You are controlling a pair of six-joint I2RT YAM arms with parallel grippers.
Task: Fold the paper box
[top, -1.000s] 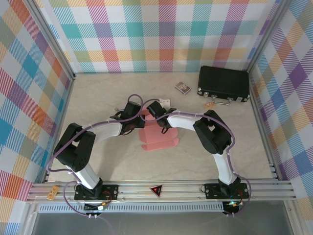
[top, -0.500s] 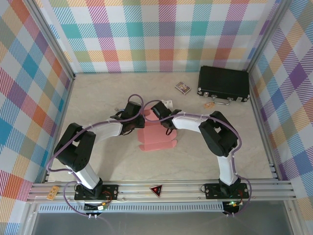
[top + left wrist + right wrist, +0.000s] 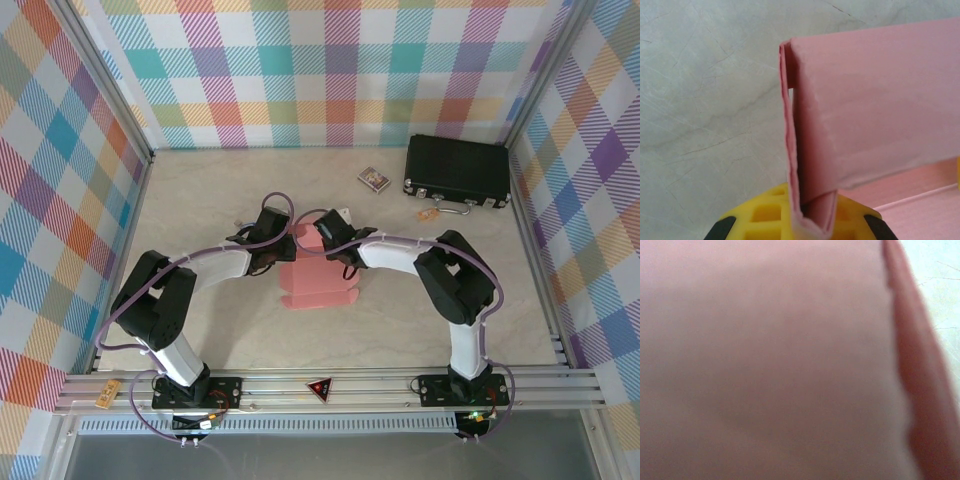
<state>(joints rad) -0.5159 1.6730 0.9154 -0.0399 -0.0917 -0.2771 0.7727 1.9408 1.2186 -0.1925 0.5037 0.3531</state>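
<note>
left end effector (image 3: pixel 810 222) clamped on box (image 3: pixel 322 285) folded edge, flap upright. right end effector (image 3: pixel 328 240) at box far end, can't tell open or closed.

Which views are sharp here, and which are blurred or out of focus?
Top external: sharp, evenly lit, paper box clear. Left wrist: crisp on the box's folded edge and the table scratches. Right wrist: blurred, pink cardboard too close to focus.

The pale table (image 3: pixel 200 200) bears the paper box (image 3: pixel 320 288), black case (image 3: pixel 458 168) and card pack (image 3: pixel 374 179).
</note>
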